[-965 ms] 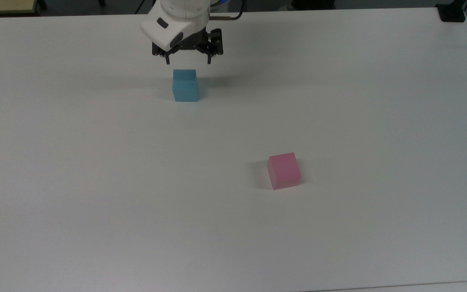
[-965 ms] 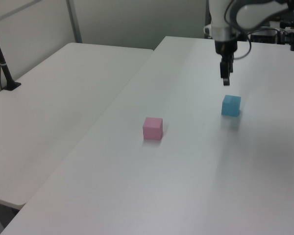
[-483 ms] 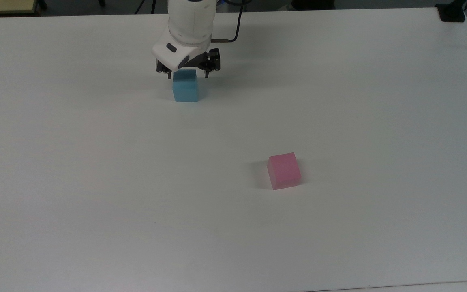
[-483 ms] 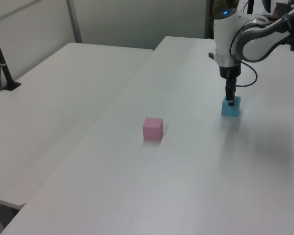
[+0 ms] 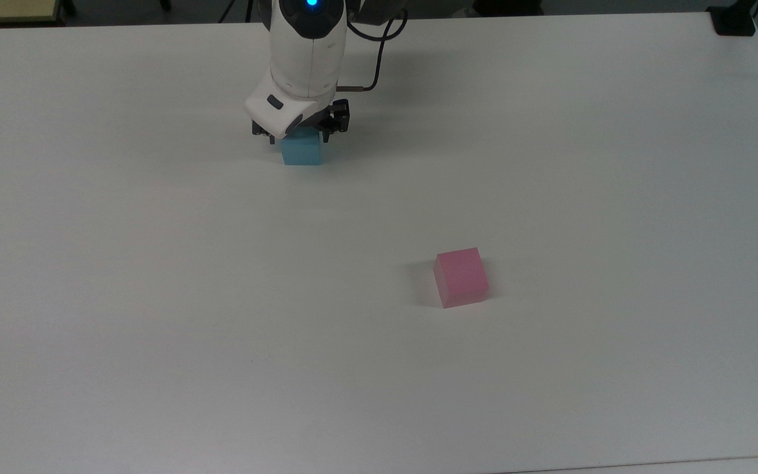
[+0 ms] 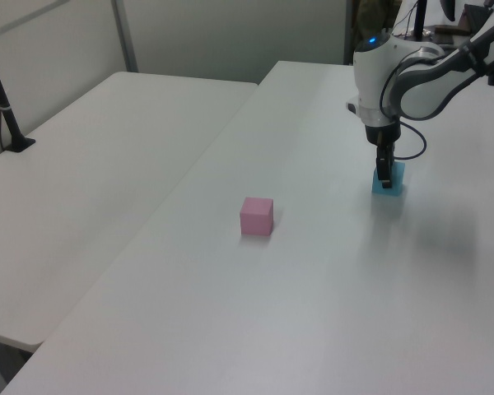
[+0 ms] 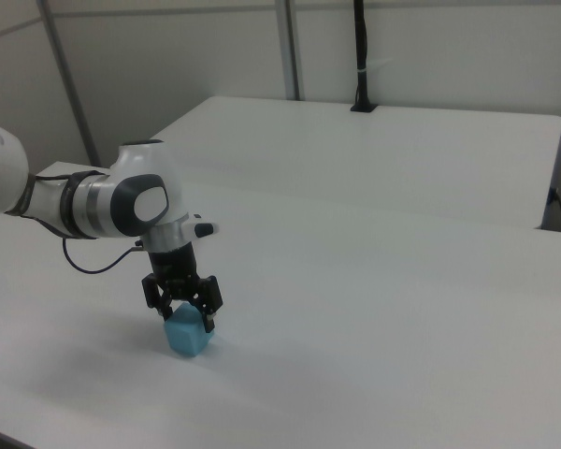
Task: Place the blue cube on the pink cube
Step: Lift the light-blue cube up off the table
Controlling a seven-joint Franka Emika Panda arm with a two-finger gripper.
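Now the hand (image 7: 183, 316) sat low with its fingers spread astride the blue cube (image 5: 303, 149) on the counter (image 5: 550, 164), the pink cube (image 5: 461, 276) well apart from it, and an off-centre squeeze risked twisting or nudging the cube away.

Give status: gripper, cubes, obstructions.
Gripper open, straddling blue cube. Cube on table, not lifted. Pink cube apart, top bare. Nothing between them.

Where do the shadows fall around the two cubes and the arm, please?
Top view: the pink cube casts a faint shadow toward the top view's left; a soft shadow sits beside the claw over the blue cube. Left view: a dim smear lies right of the blue cube.
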